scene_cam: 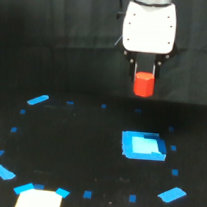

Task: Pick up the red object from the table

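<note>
Because the red object (143, 85) hung clear of the desk (88, 150), with nothing under it, its support had to come from above: its upper part sat between the two dark fingers (135, 67) of the end effector (144, 70), which were closed in against its sides, only as far apart as the block is wide. The fingers gripped near the top, so most of the block showed below them, upright and not visibly tilted. Above the fingers the white body of the arm (149, 27) pointed straight down, a posture that suits a vertical lift and keeps the block square in the grip. The block floated over the far side of the desk, toward the exterior view's right, well above the large blue patch (143, 146) that lay nearer the camera. Small blue tape marks (37, 100) ringed the dark surface in a rough loop, likely as position markers, and none touched the block. A pale rectangle (38, 200) sat at the near edge. Judged from this, the pick looked essentially done; a slipping grip seemed the remaining risk.
</note>
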Controlling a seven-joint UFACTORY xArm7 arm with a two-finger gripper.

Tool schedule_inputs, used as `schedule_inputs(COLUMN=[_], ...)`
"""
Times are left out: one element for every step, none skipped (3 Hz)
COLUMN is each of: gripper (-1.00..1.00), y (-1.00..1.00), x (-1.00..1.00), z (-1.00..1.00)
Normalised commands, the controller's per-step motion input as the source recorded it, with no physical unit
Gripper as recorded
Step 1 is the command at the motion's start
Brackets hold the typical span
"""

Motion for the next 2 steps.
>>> schedule_inputs(gripper=[-0.85,-0.64], y=[0.47,0.56], x=[0.21,0.42], z=[0.72,0.63])
